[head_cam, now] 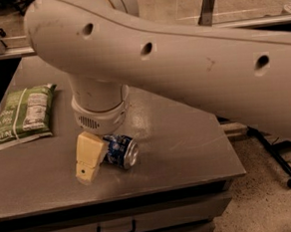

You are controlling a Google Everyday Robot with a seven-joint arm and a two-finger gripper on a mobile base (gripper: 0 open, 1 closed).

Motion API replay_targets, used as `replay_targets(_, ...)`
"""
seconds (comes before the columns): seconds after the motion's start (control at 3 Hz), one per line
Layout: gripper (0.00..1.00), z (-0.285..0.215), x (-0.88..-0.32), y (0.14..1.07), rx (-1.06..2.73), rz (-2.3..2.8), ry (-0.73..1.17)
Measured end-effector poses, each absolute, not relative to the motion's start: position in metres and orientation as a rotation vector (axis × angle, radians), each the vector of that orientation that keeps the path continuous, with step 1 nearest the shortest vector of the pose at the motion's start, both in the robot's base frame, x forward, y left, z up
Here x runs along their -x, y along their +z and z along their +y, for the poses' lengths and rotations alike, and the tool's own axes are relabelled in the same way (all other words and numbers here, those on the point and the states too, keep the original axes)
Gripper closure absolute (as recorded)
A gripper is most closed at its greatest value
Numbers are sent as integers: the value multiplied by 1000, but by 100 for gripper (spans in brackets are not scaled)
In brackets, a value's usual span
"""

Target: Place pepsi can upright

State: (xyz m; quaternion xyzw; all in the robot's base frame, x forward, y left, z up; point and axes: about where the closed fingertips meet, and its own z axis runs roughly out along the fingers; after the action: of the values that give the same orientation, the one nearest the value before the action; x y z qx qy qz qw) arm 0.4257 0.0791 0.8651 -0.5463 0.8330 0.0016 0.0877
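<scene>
The pepsi can (120, 150) lies on its side on the grey table (187, 145), near the front edge, with its silver top facing front right. My gripper (90, 158) hangs from the big white arm (181, 60) and is a little above the table. Its tan part stands in front of the can's left end and hides it. I cannot see whether it is touching the can.
A green snack bag (20, 116) lies flat at the table's left. The table's front edge runs just below the can, with a drawer handle (116, 230) under it. Black stand legs (275, 156) rest on the floor to the right.
</scene>
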Motion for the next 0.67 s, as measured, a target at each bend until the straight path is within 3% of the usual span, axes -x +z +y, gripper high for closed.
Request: replay_targets(0.67, 43, 104, -425, 838, 1675, 2508, -28)
